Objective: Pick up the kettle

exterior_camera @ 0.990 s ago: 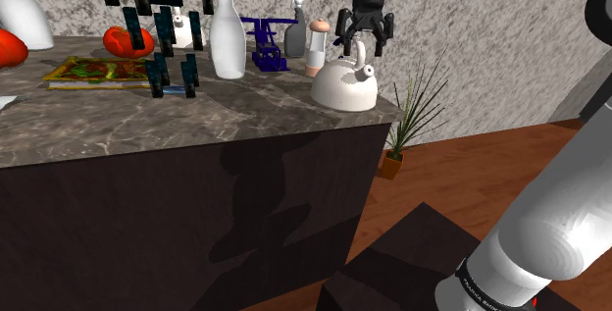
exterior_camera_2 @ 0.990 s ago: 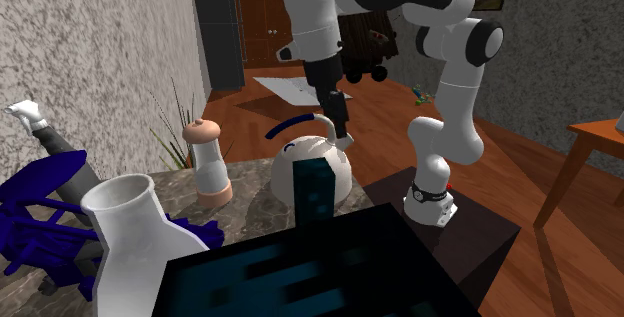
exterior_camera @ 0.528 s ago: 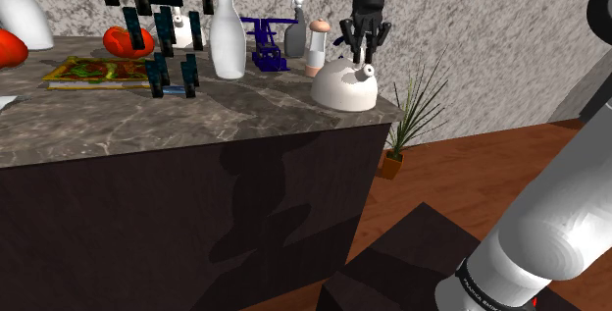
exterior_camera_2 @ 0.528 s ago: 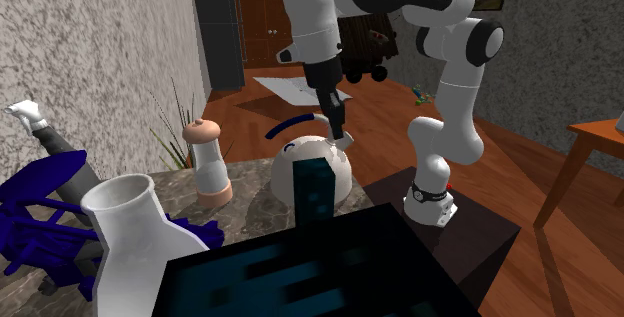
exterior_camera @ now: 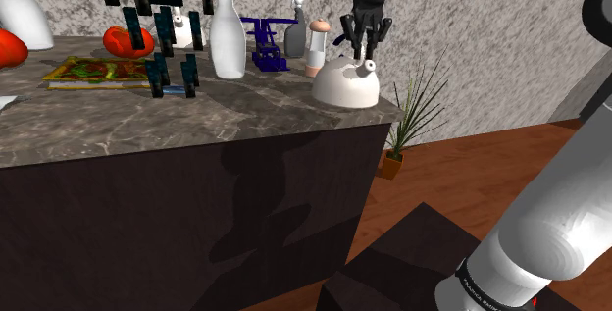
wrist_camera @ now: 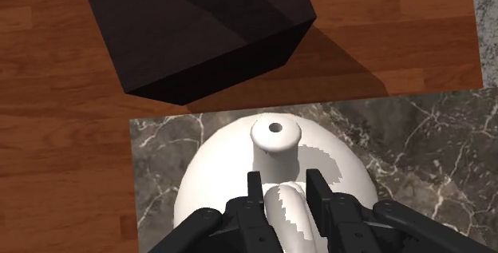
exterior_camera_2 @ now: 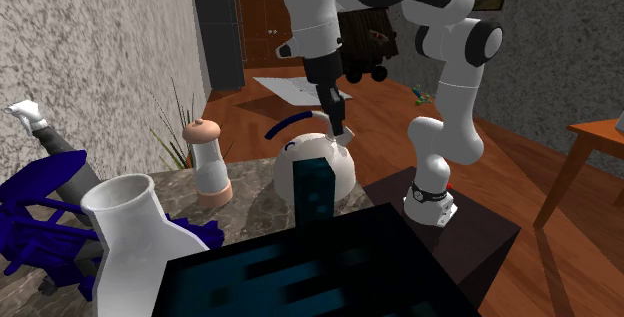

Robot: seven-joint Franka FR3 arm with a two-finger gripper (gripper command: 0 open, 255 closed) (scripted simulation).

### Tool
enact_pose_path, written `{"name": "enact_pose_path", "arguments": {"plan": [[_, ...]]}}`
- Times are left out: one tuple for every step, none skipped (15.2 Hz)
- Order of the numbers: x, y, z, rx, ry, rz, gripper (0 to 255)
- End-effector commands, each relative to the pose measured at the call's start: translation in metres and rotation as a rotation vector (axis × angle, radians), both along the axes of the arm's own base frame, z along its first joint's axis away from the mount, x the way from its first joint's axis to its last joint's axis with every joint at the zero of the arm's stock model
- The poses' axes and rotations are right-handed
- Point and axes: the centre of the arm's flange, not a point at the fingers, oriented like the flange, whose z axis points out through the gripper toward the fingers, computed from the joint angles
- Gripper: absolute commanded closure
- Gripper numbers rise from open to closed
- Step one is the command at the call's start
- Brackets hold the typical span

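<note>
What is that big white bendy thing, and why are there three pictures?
It is a robot arm with a black two-finger hand, called a gripper. One picture looks down from beside the robot, one faces it across the stone counter, and one comes from a camera on the hand. On the counter stand a white kettle, a white vase, a red fruit and a blue rack. The fingers are pinched shut on the kettle's handle.

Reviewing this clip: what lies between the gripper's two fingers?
The kettle's white handle. In the wrist view it sits inside the gripper, with both fingers closed against it and nothing else between them.
</note>
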Motion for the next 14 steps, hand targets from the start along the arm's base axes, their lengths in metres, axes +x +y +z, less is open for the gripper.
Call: {"name": "enact_pose_path", "arguments": {"plan": [[-0.001, 0.000, 0.011, 0.000, -0.001, 0.000, 255], [-0.001, 0.000, 0.016, 0.000, -0.001, 0.000, 255], [-0.001, 0.000, 0.021, 0.000, -0.001, 0.000, 255], [-0.001, 0.000, 0.027, 0.000, -0.001, 0.000, 255], [-0.001, 0.000, 0.032, 0.000, -0.001, 0.000, 255], [-0.001, 0.000, 0.037, 0.000, -0.001, 0.000, 255], [-0.001, 0.000, 0.042, 0.000, -0.001, 0.000, 255], [-0.001, 0.000, 0.048, 0.000, -0.001, 0.000, 255], [-0.001, 0.000, 0.053, 0.000, -0.001, 0.000, 255], [-0.001, 0.000, 0.058, 0.000, -0.001, 0.000, 255], [-0.001, 0.000, 0.064, 0.000, -0.001, 0.000, 255], [-0.001, 0.000, 0.069, 0.000, -0.001, 0.000, 255], [-0.001, 0.000, 0.070, 0.000, -0.001, 0.000, 255], [-0.001, 0.000, 0.070, 0.000, -0.001, 0.000, 255]]}}
